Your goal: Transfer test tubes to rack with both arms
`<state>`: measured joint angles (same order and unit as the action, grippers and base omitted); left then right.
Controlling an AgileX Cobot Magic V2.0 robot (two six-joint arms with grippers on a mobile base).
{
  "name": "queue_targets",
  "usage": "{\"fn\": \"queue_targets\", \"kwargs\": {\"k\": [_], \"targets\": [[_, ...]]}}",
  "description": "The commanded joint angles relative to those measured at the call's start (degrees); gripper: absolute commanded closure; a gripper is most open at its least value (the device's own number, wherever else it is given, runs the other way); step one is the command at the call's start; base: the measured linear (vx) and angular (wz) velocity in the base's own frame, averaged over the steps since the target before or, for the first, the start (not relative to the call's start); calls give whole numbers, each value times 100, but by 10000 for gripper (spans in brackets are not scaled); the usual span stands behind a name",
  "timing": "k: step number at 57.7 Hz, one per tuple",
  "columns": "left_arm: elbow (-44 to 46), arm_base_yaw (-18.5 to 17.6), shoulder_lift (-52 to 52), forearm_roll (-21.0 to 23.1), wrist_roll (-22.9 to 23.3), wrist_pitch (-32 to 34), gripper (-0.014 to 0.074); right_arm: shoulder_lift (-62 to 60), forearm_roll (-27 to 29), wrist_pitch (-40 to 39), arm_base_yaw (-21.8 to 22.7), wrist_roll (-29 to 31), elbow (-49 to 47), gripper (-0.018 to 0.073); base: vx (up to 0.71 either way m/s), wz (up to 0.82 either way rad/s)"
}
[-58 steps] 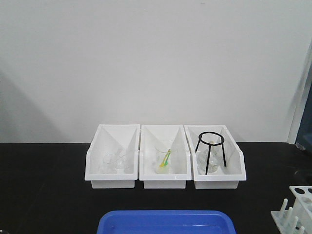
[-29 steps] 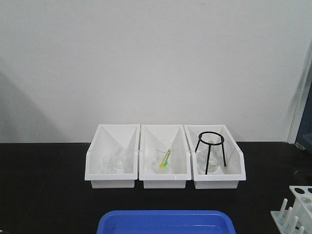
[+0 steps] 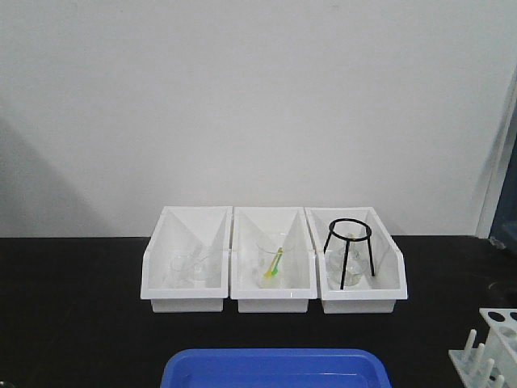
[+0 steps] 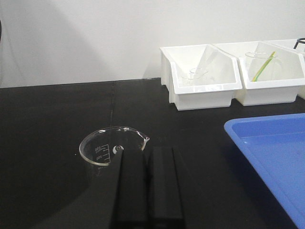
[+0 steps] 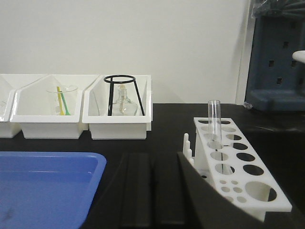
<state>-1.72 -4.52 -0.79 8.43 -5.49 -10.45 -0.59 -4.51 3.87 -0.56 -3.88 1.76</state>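
Front-facing view: three white plastic bins (image 3: 274, 271) sit in a row at the black table's (image 3: 73, 307) far edge, a blue plastic tray (image 3: 275, 368) at the near edge. Left wrist view: the left gripper's (image 4: 148, 186) black fingers lie pressed together beside a clear glass beaker (image 4: 110, 150). Right wrist view: the right gripper's (image 5: 151, 191) fingers are pressed together too; one slim clear glass test tube (image 5: 214, 121) stands upright in the small white plastic rack (image 5: 238, 167) near the table's right edge.

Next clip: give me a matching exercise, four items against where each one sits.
Items:
1. test tube
2. black ring stand
3. spouted beaker
4. yellow-green stick

Places:
A. right bin
B. middle bin
C. rack
D. bare black table, near the left gripper

Pairs: 1-C, 2-A, 3-D, 4-B
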Motion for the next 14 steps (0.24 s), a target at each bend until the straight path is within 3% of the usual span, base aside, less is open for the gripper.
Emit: {"fn": "queue_targets", "kwargs": {"k": [1,14], "targets": [[-149,13,-74,15,5,465,614,-47,-8,-458,10,33,61,567,0,0],[-149,13,-74,15,5,465,614,-47,-8,-464,10,32,61,567,0,0]]}}
